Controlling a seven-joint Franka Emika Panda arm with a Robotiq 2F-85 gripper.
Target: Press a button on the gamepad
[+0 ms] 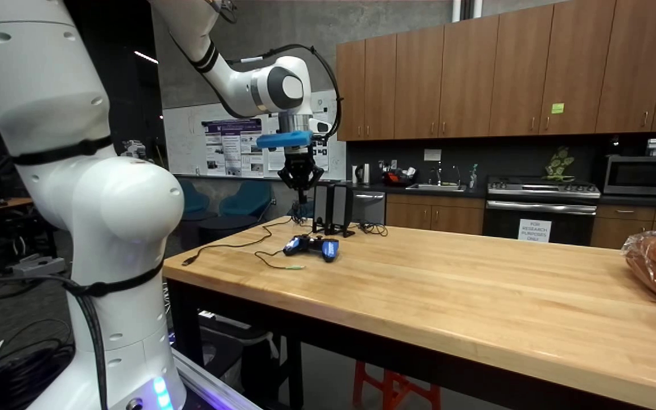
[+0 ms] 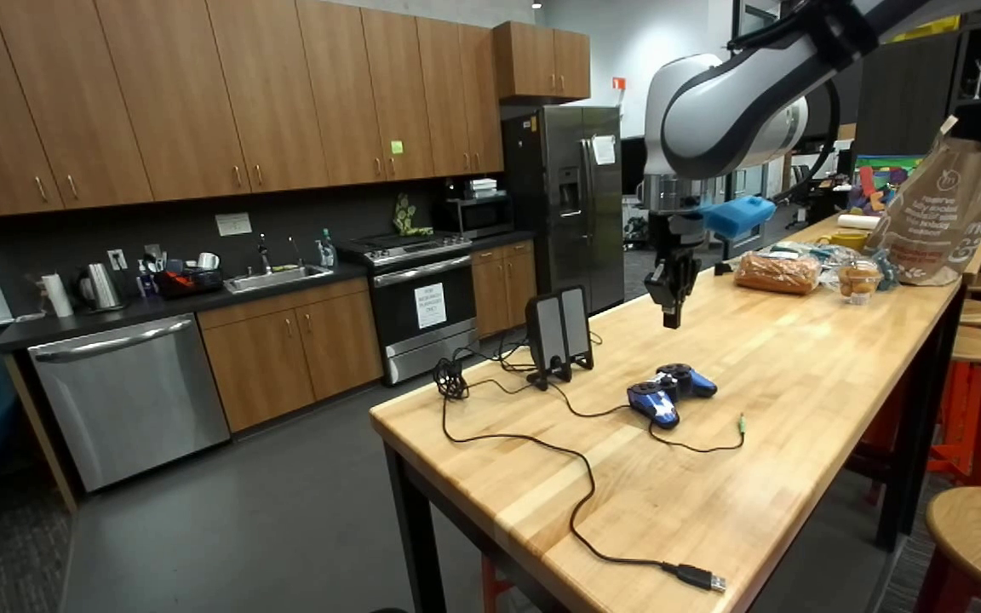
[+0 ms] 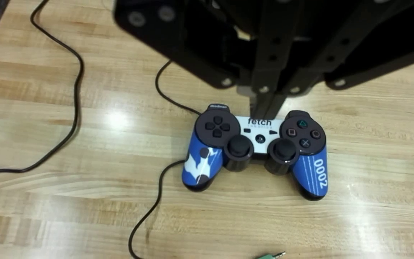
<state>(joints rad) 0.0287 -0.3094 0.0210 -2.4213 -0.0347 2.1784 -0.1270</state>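
OK, so the desk [image 1: 476,290] carried everything that mattered. The arm [image 2: 729,128] reached in over it, end pointing down. A pair of speakers [image 2: 550,332] stood upright near the work spot; sideways corrections had to leave them room. Gamepad [image 3: 258,148] lay flat, face up, on the desk, under the end of the arm. Nothing seemed to pin it, so off-centre force could have skidded or tipped it. Fingers [image 2: 672,317] hung above it, together, nothing held, no contact. In the wrist view their tips lined up near the top edge of the white centre panel [image 3: 255,129], not over a button, so a shift looked necessary before descending. Thumbsticks [image 3: 284,148] rose above the face; a slanted approach would probably have clipped them. Best plan was one blunt poke: centre over the triangle button [image 3: 302,123], straight down slowly, stop at first give.
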